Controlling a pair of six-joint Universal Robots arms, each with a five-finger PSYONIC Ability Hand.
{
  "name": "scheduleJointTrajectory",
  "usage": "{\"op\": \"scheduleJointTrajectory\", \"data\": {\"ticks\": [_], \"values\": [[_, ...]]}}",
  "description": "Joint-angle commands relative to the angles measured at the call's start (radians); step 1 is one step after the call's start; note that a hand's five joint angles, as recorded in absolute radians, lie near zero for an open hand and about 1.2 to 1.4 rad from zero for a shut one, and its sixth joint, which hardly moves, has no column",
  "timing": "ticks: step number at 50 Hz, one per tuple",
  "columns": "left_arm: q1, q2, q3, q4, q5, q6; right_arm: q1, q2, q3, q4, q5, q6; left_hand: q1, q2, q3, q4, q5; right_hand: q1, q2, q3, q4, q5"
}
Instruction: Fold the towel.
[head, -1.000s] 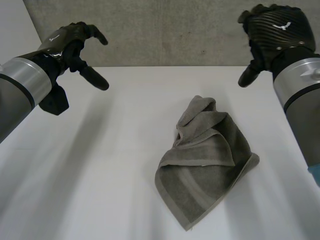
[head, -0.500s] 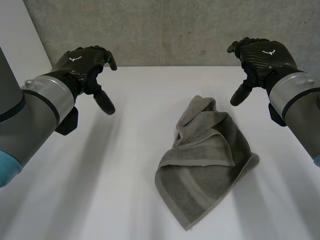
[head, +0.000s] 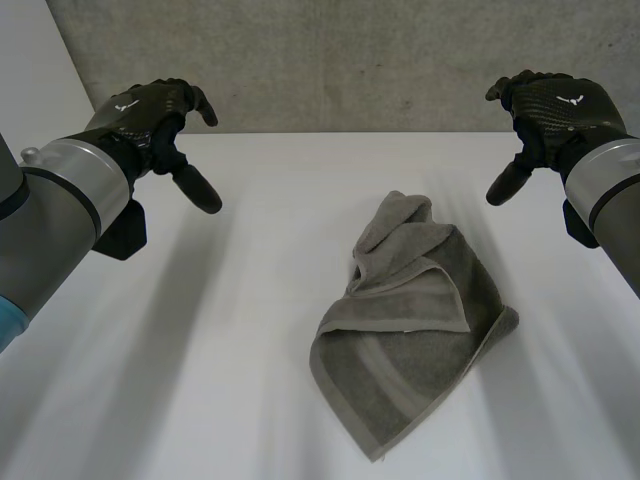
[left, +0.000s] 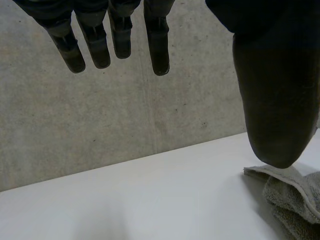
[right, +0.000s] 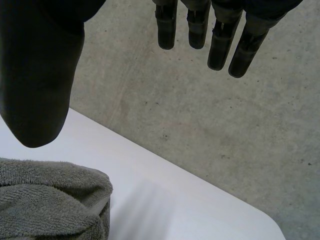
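A: Black left hand, status?
B: Raised over table, far-left side. Fingers loosely spread, thumb out, holding nothing. Right hand same, far-right side.
A: Towel?
B: Grey towel, crumpled, lying on table btw the two, nearer right hand, touching neither.
A: Surroundings?
B: Concrete wall behind table's far edge; white table surface btw hands & towel.

A crumpled grey towel lies on the white surface. The left hand and right hand hover above it on either side, fingers relaxed, holding nothing.
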Motion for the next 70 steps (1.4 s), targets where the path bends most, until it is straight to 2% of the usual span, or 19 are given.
{"op": "scheduleJointTrajectory", "data": {"ticks": [1,8,13,14,18,23,28,34,48,50,51,56,59,61,62,64,65,67,70], "values": [[-0.004,0.000,-0.009,0.001,0.010,0.004,0.002,-0.002,-0.002,0.000,-0.006,-0.005,-0.068,-0.061,-0.065,-0.072,-0.049,-0.058,-0.076,-0.074,-0.087,-0.060],[-0.045,-0.011,-0.033,0.005,0.019,0.012,0.002,0.001,-0.023,0.006,-0.023,-0.023,-0.021,-0.014,-0.019,-0.025,-0.002,-0.058,-0.076,-0.074,-0.087,-0.060],[-0.128,-0.066,-0.059,0.028,0.059,0.019,0.002,0.018,-0.045,0.053,-0.089,-0.150,-0.021,-0.014,-0.018,-0.025,-0.002,-0.058,-0.076,-0.074,-0.087,-0.060],[-0.160,-0.103,-0.065,0.042,0.078,0.030,0.002,0.035,-0.045,0.078,-0.112,-0.223,-0.021,-0.014,-0.018,-0.025,-0.002,-0.058,-0.076,-0.074,-0.087,-0.060],[-0.211,-0.166,-0.082,0.062,0.104,0.079,0.000,0.086,-0.043,0.109,-0.111,-0.377,-0.021,-0.014,-0.018,-0.025,-0.002,-0.058,-0.076,-0.074,-0.087,-0.060],[-0.281,-0.302,-0.114,0.138,0.105,0.208,-0.001,0.121,-0.045,0.112,-0.104,-0.388,-0.018,-0.011,-0.016,-0.022,0.001,-0.058,-0.076,-0.074,-0.087,-0.060],[-0.305,-0.376,-0.116,0.246,0.099,0.239,-0.012,0.141,-0.028,0.112,-0.106,-0.390,0.037,0.045,0.040,0.034,0.057,-0.058,-0.076,-0.074,-0.087,-0.060],[-0.305,-0.420,-0.113,0.327,0.101,0.243,-0.014,0.155,-0.025,0.112,-0.106,-0.390,0.234,0.241,0.237,0.230,0.253,-0.058,-0.076,-0.074,-0.087,-0.060],[-0.305,-0.508,-0.085,0.347,0.102,0.243,-0.017,0.188,-0.014,0.108,-0.104,-0.393,0.314,0.321,0.316,0.310,0.333,-0.058,-0.076,-0.074,-0.087,-0.060],[-0.303,-0.516,-0.078,0.349,0.104,0.242,-0.015,0.195,-0.014,0.108,-0.106,-0.393,0.559,0.566,0.562,0.555,0.578,-0.058,-0.076,-0.074,-0.087,-0.060],[-0.303,-0.516,-0.078,0.349,0.104,0.242,-0.012,0.198,-0.012,0.108,-0.106,-0.393,0.560,0.568,0.563,0.557,0.580,-0.058,-0.076,-0.074,-0.087,-0.060],[-0.302,-0.526,-0.072,0.347,0.101,0.243,-0.008,0.211,-0.011,0.108,-0.106,-0.393,0.850,0.858,0.853,0.847,0.870,-0.058,-0.076,-0.074,-0.087,-0.060],[-0.299,-0.525,-0.070,0.341,0.099,0.243,-0.005,0.216,-0.012,0.108,-0.106,-0.393,0.904,0.911,0.906,0.900,0.923,-0.058,-0.076,-0.074,-0.087,-0.060],[-0.286,-0.513,-0.067,0.332,0.098,0.242,-0.005,0.216,-0.011,0.108,-0.106,-0.393,1.143,1.150,1.146,1.139,1.162,-0.058,-0.076,-0.074,-0.087,-0.060],[-0.286,-0.512,-0.067,0.332,0.098,0.242,-0.005,0.216,-0.011,0.108,-0.106,-0.393,1.144,1.151,1.147,1.141,1.163,-0.058,-0.076,-0.074,-0.087,-0.060],[-0.227,-0.455,-0.079,0.303,0.087,0.240,-0.005,0.216,-0.011,0.108,-0.104,-0.396,1.144,1.151,1.147,1.141,1.163,-0.058,-0.076,-0.074,-0.087,-0.060],[-0.226,-0.454,-0.079,0.303,0.087,0.240,-0.005,0.216,-0.011,0.108,-0.104,-0.396,1.144,1.151,1.147,1.141,1.163,-0.058,-0.076,-0.074,-0.087,-0.060],[-0.146,-0.372,-0.102,0.252,0.078,0.243,-0.005,0.213,-0.012,0.112,-0.108,-0.397,1.144,1.151,1.147,1.141,1.163,-0.058,-0.076,-0.074,-0.087,-0.060],[-0.101,-0.339,-0.113,0.231,0.079,0.242,-0.005,0.205,-0.017,0.117,-0.109,-0.399,1.144,1.151,1.147,1.141,1.163,-0.058,-0.076,-0.074,-0.087,-0.060]]}}
